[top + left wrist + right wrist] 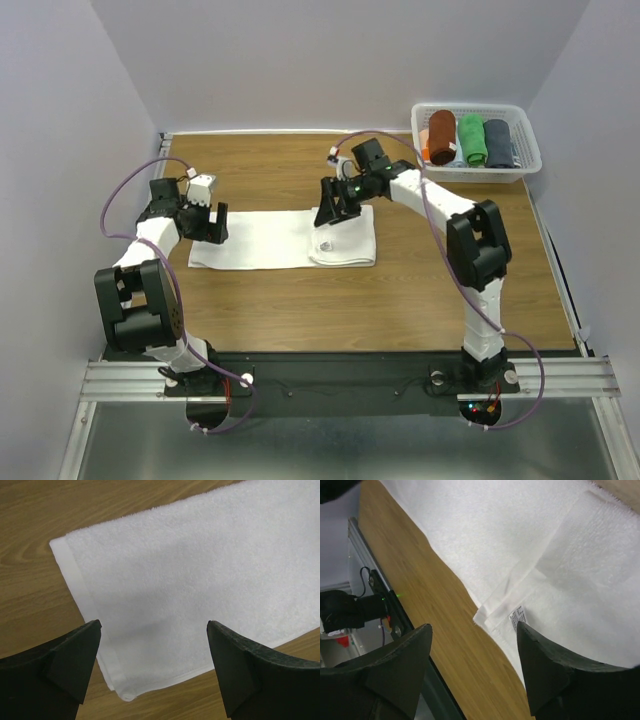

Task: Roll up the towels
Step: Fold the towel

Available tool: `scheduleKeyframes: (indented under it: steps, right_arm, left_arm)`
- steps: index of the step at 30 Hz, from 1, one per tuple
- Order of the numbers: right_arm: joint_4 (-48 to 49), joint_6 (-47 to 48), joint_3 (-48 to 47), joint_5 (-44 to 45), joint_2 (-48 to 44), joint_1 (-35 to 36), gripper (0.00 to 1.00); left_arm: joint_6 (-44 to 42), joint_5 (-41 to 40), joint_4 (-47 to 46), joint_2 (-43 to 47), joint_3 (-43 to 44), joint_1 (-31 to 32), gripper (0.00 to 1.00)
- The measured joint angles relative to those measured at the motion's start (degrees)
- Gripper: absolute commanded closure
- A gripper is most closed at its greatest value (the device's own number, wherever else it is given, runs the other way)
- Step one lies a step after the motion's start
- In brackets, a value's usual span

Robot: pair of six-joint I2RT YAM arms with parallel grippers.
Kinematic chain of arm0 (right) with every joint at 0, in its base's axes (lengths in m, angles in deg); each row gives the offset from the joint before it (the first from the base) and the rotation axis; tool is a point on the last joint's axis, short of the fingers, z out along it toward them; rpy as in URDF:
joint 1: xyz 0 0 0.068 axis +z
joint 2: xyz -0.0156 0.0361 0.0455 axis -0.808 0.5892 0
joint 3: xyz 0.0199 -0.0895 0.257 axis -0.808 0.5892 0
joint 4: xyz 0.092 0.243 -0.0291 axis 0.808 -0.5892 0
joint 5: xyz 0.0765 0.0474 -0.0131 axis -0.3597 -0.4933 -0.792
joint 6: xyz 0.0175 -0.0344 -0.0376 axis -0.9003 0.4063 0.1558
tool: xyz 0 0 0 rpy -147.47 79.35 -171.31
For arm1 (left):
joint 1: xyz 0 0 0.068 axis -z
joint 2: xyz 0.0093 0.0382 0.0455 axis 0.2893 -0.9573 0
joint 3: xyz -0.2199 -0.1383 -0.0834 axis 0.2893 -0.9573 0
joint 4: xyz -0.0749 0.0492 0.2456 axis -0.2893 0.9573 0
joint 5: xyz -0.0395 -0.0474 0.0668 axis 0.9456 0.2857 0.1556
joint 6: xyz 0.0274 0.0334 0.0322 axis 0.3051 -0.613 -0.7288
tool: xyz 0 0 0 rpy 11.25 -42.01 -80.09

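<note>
Right gripper [472, 625] hangs with its jaws apart and nothing between them, over the near right part of the white towel [510, 540]. Just under it, by the corner of a folded-over layer, a small sewn tag [518, 616] carries dark print that is too small to read. Across the table, the left gripper [154, 623] is also spread wide and holding nothing, poised above the towel's left end, where the hemmed corner shows between its black fingers [75, 660].

From above, the white towel lies flat and lengthwise in the middle of the wood-grain tabletop [400, 300], with its right end doubled over into a thicker pad. The dark blue-grey towel [498, 142] sits rolled in a white plastic basket [528, 158] at the far right corner, beside a green towel [472, 140] and a rust-brown towel [440, 136], also rolled.

Plain pale walls [330, 60] close in the table on three sides. A metal rail [330, 380] runs along the near edge, and purple cables [120, 195] loop from each arm.
</note>
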Motion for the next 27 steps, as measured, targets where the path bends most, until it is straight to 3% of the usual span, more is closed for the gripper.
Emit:
scheduleKeyframes:
  steps: [2, 6, 8, 12, 19, 27]
  right_arm:
    - [-1.25, 1.86, 0.07, 0.24, -3.50, -0.96, 0.36]
    - [-4.92, 8.44, -0.70, 4.17, -7.89, -4.33, 0.63]
    - [-6.38, 12.44, -0.81, 7.96, -8.15, -6.23, 0.68]
    - [-9.01, 18.93, -0.63, 14.64, -5.60, -8.00, 0.81]
    - [-10.62, 24.26, 1.05, 19.19, 2.12, -7.39, 0.86]
    - [-7.76, 23.74, 14.80, 13.60, -4.52, -7.28, 0.83]
  left_arm:
    - [-1.57, -0.90, 1.81, 0.00, -0.11, 0.07, 0.02]
    - [-5.31, -2.99, 5.46, -0.11, -0.11, 0.81, 0.17]
    - [-6.73, -4.48, 7.26, -0.61, -0.11, 1.42, 0.29]
    - [-7.98, -7.19, 8.81, -3.76, 0.02, 2.36, 0.35]
    - [-6.62, -9.35, 9.75, -13.20, 6.43, 2.84, 0.41]
    - [-5.16, -9.60, 12.02, -27.63, 25.59, 4.59, 0.41]
